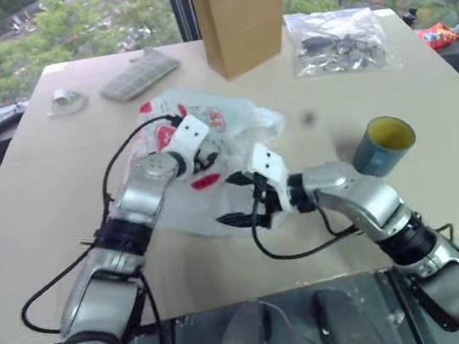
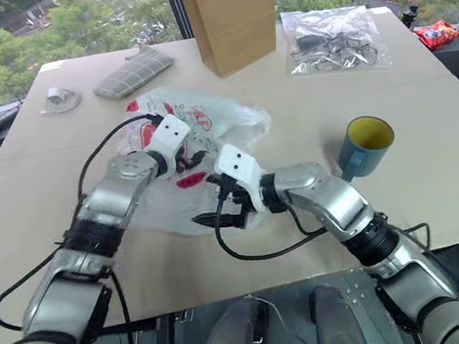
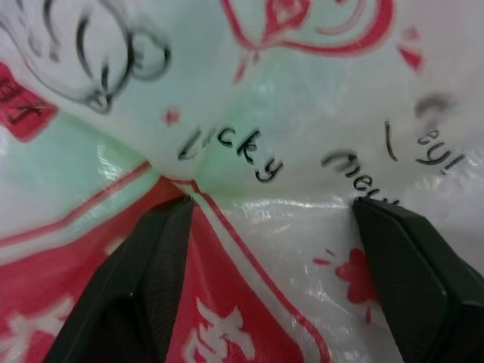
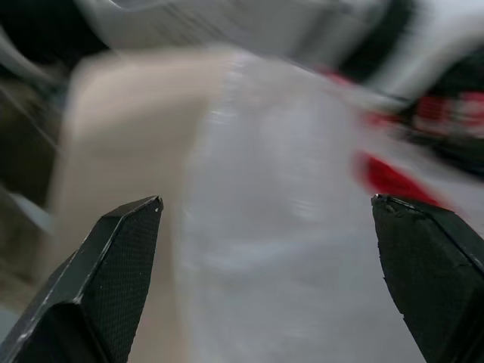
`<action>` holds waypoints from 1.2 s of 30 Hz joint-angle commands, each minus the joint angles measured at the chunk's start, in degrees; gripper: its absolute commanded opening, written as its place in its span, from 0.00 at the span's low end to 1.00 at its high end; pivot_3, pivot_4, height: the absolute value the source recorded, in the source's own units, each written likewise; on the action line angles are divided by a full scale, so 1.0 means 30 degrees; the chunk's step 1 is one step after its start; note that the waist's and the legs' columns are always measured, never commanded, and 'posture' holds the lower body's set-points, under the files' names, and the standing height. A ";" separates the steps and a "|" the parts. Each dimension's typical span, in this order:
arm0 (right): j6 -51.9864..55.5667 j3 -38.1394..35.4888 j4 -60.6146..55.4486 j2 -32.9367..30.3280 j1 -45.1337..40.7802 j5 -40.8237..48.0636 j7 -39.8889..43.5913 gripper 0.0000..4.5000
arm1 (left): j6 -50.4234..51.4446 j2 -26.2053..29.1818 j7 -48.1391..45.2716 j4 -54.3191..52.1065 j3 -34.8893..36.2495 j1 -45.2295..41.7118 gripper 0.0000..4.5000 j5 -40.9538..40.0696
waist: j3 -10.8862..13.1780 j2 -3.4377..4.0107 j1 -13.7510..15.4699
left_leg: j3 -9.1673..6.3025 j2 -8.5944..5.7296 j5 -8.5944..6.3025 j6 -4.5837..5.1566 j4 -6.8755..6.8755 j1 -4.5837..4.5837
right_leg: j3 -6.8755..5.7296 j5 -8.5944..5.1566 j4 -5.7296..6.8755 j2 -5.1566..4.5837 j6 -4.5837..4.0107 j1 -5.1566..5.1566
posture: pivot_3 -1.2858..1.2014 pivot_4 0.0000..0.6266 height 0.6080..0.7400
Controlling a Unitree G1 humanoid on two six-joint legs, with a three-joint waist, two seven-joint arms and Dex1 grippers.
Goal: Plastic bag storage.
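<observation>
Plastic bag (image 1: 210,153), crinkly translucent white with red printed panels, lies crumpled mid-table on the beige tabletop (image 1: 47,215), in front of the tall brown paper bag (image 1: 237,13). Left gripper (image 3: 265,219) is pressed onto the bag's printed face, fingers part open, nothing pinched between them. Right gripper (image 2: 222,207) sits at the bag's near edge, jaws wide, empty. Blue mug with yellow inside (image 1: 384,146) stands apart, to the right.

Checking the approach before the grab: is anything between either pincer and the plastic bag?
Nothing visible. The left pincer is part open right over the plastic bag, fingers spread across its print. The right pincer is open at the bag's near edge. The mug stands off to the right.
</observation>
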 commanded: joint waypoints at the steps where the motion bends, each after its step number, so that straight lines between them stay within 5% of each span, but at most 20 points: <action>1: -0.0221 -0.0214 0.0875 0.1146 -0.0474 0.0329 0.0492 1.00 | -0.4603 -0.0526 0.0463 0.5468 -0.0004 -0.2035 0.78 0.1810 | 0.0000 -0.0002 -0.0081 | 0.0014 -0.0011 0.0018 -0.0031 0.0000 -0.0011 | 0.0017 -0.0002 0.0033 -0.0012 -0.0003 -0.0012 | 0.52 0.24 1.00; 5: -0.1143 -0.1466 -0.0049 0.0874 -0.0880 -0.0950 -0.1036 1.00 | -0.6832 -0.0225 -0.3614 0.7911 0.1701 -0.4066 0.78 0.0398 | 0.0003 0.0000 -0.0214 | 0.0037 -0.0023 0.0019 -0.0033 -0.0004 -0.0073 | 0.0039 -0.0001 0.0029 -0.0012 -0.0002 -0.0080 | 0.52 0.24 1.00; 7: -0.0647 -0.2554 -0.2069 -0.0177 -0.0579 -0.0900 -0.1515 1.00 | -0.4115 -0.0087 -0.7279 0.6100 0.3395 -0.4183 0.78 -0.2245 | 0.0003 0.0002 -0.0218 | 0.0033 -0.0021 0.0019 -0.0032 -0.0003 -0.0132 | 0.0034 -0.0002 0.0032 -0.0015 -0.0002 -0.0137 | 0.52 0.24 1.00; 10: 0.1003 -0.4361 -0.5826 -0.2133 0.0309 0.0096 -0.1823 1.00 | 0.3101 0.0993 -1.1205 -0.0983 0.4487 -0.2677 0.78 -0.6174 | 0.0007 0.0008 -0.0316 | -0.0055 -0.0032 0.0022 -0.0030 0.0243 -0.0541 | -0.0050 -0.0002 0.0118 -0.0014 -0.0001 -0.0460 | 0.52 0.24 1.00; 13: 0.3016 -0.6658 -0.9505 -0.4061 0.1493 0.1923 -0.1982 1.00 | 0.9758 0.1818 -1.0874 -0.8820 0.5457 -0.0773 0.78 -0.9849 | 0.0010 0.0013 -0.0644 | -0.0120 -0.0040 -0.0006 0.0015 0.0298 -0.0676 | -0.0134 -0.0001 0.0119 -0.0049 -0.0001 -0.0497 | 0.52 0.24 1.00; 16: 0.4654 -0.8789 -1.1755 -0.5361 0.2388 0.3817 -0.2394 1.00 | 1.1790 0.2270 -0.9984 -1.4110 0.4966 0.1131 0.78 -1.0536 | 0.0010 0.0032 -0.0645 | -0.0120 -0.0029 -0.0011 0.0020 0.0285 -0.0657 | -0.0131 -0.0002 0.0062 -0.0052 -0.0001 -0.0485 | 0.52 0.24 1.00; 20: 0.6080 -1.0964 -1.3400 -0.7023 0.3663 0.4994 -0.3300 1.00 | 1.0532 0.3678 -1.0348 -1.8208 0.2952 0.3732 0.78 -0.9204 | 0.0019 0.0067 -0.0596 | -0.0049 0.0001 -0.0016 0.0017 0.0205 -0.0400 | -0.0065 -0.0003 0.0093 -0.0029 -0.0007 -0.0306 | 0.52 0.24 1.00; 26: 0.6539 -1.1849 -1.4391 -0.7957 0.4684 0.6466 -0.4215 1.00 | 0.4982 0.5781 -1.1659 -1.7763 0.0909 0.5371 0.78 -0.5463 | 0.0029 0.0072 -0.0495 | 0.0051 0.0034 -0.0062 0.0097 0.0102 -0.0022 | -0.0003 -0.0018 0.0047 -0.0013 0.0000 0.0021 | 0.52 0.24 1.00; 36: 0.6345 -1.3081 -1.6958 -0.9903 0.8708 0.7120 -0.5467 1.00 | 0.1079 0.4994 -1.2773 -1.5532 -0.1168 0.5321 0.78 -0.2307 | 0.0030 0.0064 0.0078 | 0.0073 0.0012 -0.0083 0.0132 0.0097 -0.0084 | 0.0009 -0.0007 -0.0026 -0.0043 0.0005 -0.0003 | 0.52 0.24 1.00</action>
